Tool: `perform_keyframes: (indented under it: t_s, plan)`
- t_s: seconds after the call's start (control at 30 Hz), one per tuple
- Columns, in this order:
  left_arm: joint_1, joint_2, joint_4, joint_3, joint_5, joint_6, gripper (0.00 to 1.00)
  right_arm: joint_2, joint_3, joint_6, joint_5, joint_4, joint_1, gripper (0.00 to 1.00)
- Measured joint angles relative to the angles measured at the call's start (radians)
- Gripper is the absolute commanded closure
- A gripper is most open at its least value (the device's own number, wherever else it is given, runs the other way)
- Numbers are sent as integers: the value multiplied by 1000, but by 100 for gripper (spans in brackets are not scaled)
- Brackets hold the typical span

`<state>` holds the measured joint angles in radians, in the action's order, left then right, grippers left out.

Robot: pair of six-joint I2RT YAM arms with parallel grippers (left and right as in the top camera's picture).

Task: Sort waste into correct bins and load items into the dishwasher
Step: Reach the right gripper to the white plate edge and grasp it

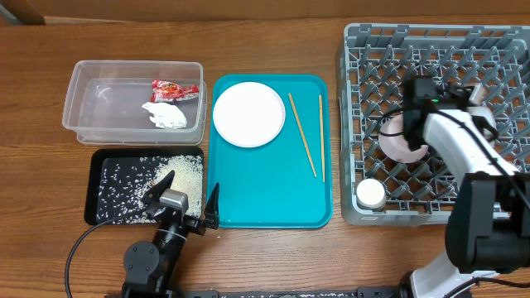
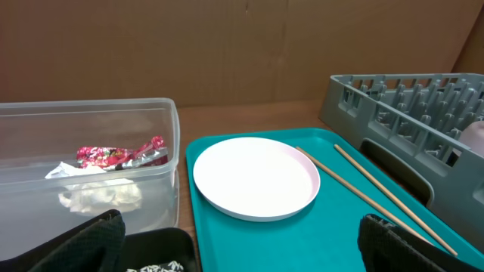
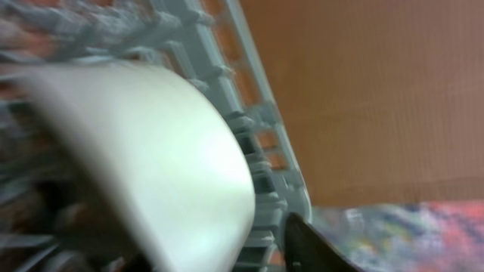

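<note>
From above I count one white plate and two chopsticks on the teal tray, and one cup, one pink bowl and one white bowl in the rack. My left camera shows my left fingers spread and empty, near the white plate. My right camera is blurred, so I cannot tell if my right fingers pinch the white bowl; if it stands loosely, it could tip over.

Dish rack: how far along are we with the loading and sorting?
Sorting looks done: wrapper and tissue lie in the clear tub, rice in the black tray. One small cup and one pink bowl sit in the rack. In hand: the right gripper is at a white bowl in the rack, grip unclear. To load: the white plate and two chopsticks on the teal tray. The left gripper is open, empty.
</note>
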<state>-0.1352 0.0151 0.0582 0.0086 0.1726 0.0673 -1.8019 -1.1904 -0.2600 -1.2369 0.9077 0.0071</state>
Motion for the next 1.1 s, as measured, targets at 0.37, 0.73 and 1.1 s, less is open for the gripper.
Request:
perform_keyframes:
  t_s: [0.37, 0.73, 1.1]
  plan:
    - [0, 0, 0, 0, 0, 0, 0, 34, -186, -89, 299, 218, 203, 55]
    - [0, 0, 0, 0, 0, 0, 0, 179, -385, -54, 1278, 278, 343, 53]
    - [0, 0, 0, 0, 0, 0, 0, 5, -373, -195, 1376, 9, 578, 53]
